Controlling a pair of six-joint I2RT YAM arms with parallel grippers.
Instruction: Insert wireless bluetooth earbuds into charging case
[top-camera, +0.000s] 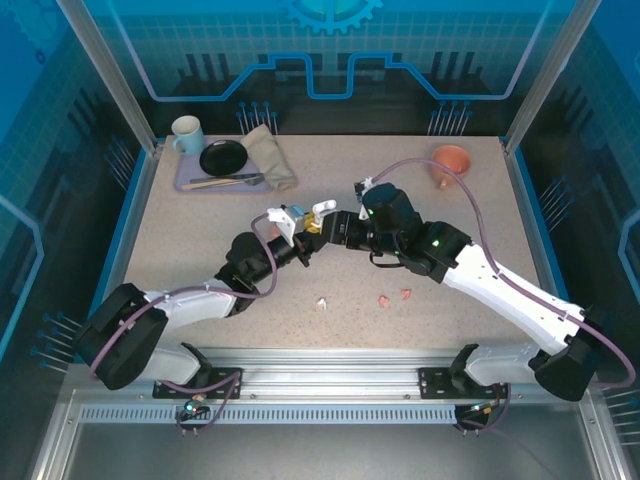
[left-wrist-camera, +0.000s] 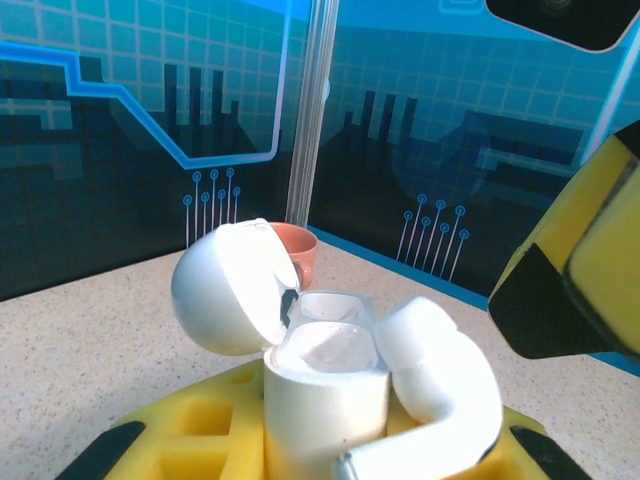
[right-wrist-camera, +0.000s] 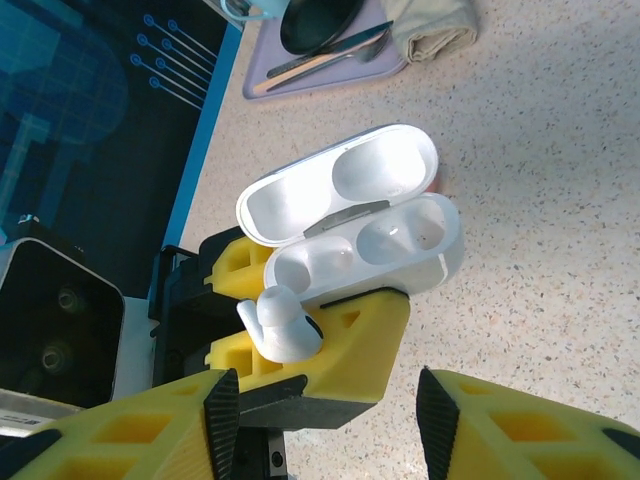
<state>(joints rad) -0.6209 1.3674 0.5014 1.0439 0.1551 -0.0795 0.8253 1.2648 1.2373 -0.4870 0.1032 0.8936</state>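
Left jaws are clamped on the body of an open white charging case (right-wrist-camera: 400, 245). The case's long axis runs along the fingers of those jaws. Its wells face up toward the right jaws, and the lid (right-wrist-camera: 340, 185) is swung back on the side away from them.

One white earbud (right-wrist-camera: 285, 328) is outside the wells. It rests on a yellow finger (right-wrist-camera: 350, 345) of the left jaws, touching the case's near wall and lying roughly lengthwise along it. Its stem points toward one end of the case.

Right jaws are apart and hold nothing. Their yellow fingers (right-wrist-camera: 120, 430) stand wide either side of the gap, and the earbud sits just ahead of the fingertips without touching them. Left and right jaws meet nearly tip to tip above the middle of the worktop (top-camera: 200, 270), which is speckled beige.

On the worktop, back toward the arm bases and well apart from both jaws, lie three more earbuds: a loose white earbud (top-camera: 323, 302) and two pink earbuds (top-camera: 385, 298) (top-camera: 406, 294) close together.

- Beyond the left jaws, at the far corner, is a lilac tray (top-camera: 183, 184). It carries a mug (top-camera: 186, 132), a black dish (top-camera: 222, 157), cutlery (top-camera: 225, 182) and a folded cloth (top-camera: 272, 155).
- Beyond the right jaws is a terracotta cup (top-camera: 452, 160).

Blue printed panels (top-camera: 330, 50) in a metal frame wall in the cell.
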